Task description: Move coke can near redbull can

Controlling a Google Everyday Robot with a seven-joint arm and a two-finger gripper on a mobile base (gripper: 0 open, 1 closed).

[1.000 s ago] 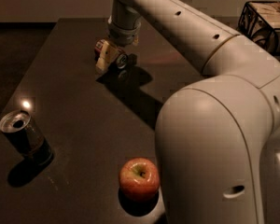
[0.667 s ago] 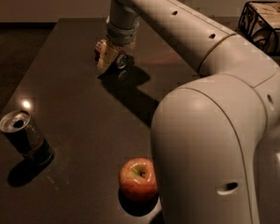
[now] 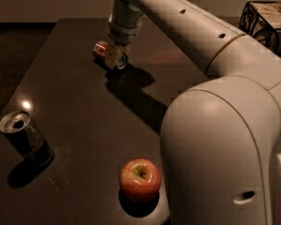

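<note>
The coke can (image 3: 101,50) is a small red can at the far side of the dark table (image 3: 75,102), right against my gripper (image 3: 113,58). The gripper hangs from the arm that reaches in from the right and sits low over the table, covering the can's right part. The redbull can (image 3: 24,138) stands upright near the table's left front edge, silver top with a dark opening facing up, far from the gripper and the coke can.
A red-yellow apple (image 3: 140,179) sits at the front of the table, close to the robot's large white body (image 3: 225,153). A dark wire basket (image 3: 266,18) stands at the back right. The arm casts a shadow across the table's middle.
The gripper has shifted slightly at the far side of the table, and the red coke can now shows at its left side. The redbull can and apple have not moved.
</note>
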